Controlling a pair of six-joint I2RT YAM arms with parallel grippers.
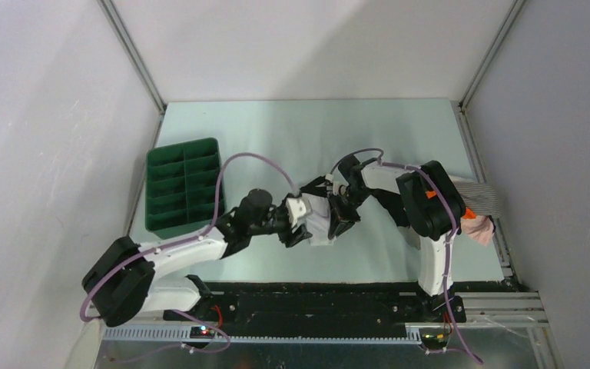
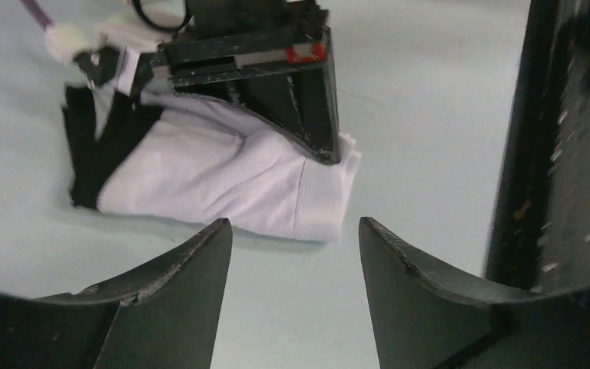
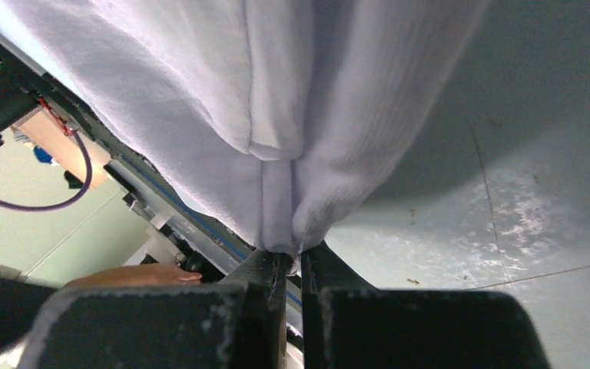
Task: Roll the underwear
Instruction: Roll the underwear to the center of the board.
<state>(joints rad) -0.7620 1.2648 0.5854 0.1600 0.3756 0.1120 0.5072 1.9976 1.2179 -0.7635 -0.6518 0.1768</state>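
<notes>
**A:** Where is the underwear sitting?

**B:** The white underwear (image 1: 320,224) lies bunched on the table (image 1: 292,131), in the near half and roughly midway between the side edges. Both grippers are right at it. In the left wrist view its folded hem faces the camera, and a dark band (image 2: 84,154) shows at its left end.

**A:** And the pincers?

**B:** The right gripper (image 3: 292,257) is pinched tight on a fold of the fabric. The cloth rises from between its fingers and fills the upper part of its own view. The left gripper (image 2: 292,231) is spread wide and holds nothing. Its tips are just short of the hem, with bare table between them.

**A:** What room is there around it?

**B:** Pale green surface shows beyond the bundle up to the back wall, and on both sides. A green divided bin (image 1: 184,188) stands against the left edge, well apart from the garment. At the right edge a striped cloth (image 1: 482,198) and a pink cloth (image 1: 480,231) lie behind the right arm. The near edge is taken up by the black base rail (image 1: 315,301).
</notes>
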